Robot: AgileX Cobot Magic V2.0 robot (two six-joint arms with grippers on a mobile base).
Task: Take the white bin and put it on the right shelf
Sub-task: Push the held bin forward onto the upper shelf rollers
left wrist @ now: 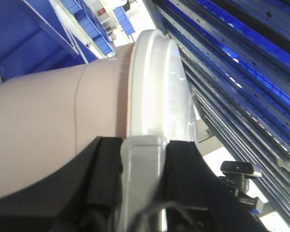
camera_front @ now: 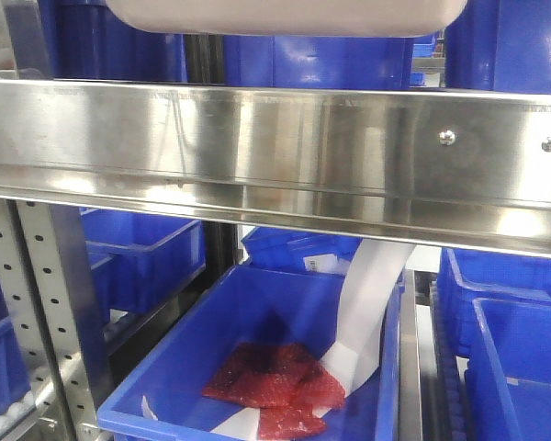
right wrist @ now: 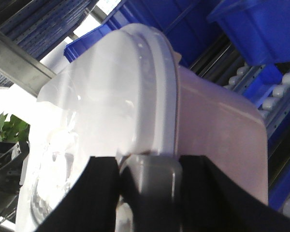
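The white bin's pale underside (camera_front: 285, 16) shows at the top of the front view, held above the right shelf's shiny steel front rail (camera_front: 257, 152). In the left wrist view my left gripper (left wrist: 144, 159) is shut on the grey handle at the bin's rim, beside its pinkish wall (left wrist: 48, 116) and white lid (left wrist: 157, 87). In the right wrist view my right gripper (right wrist: 150, 181) is shut on the grey handle at the other end of the white bin (right wrist: 222, 130). No arm shows in the front view.
Below the rail sits a blue open bin (camera_front: 257, 367) holding red packets (camera_front: 275, 381) and a white paper strip (camera_front: 372, 294). More blue bins (camera_front: 514, 340) stand to the right and left. A perforated steel upright (camera_front: 46, 303) rises at left.
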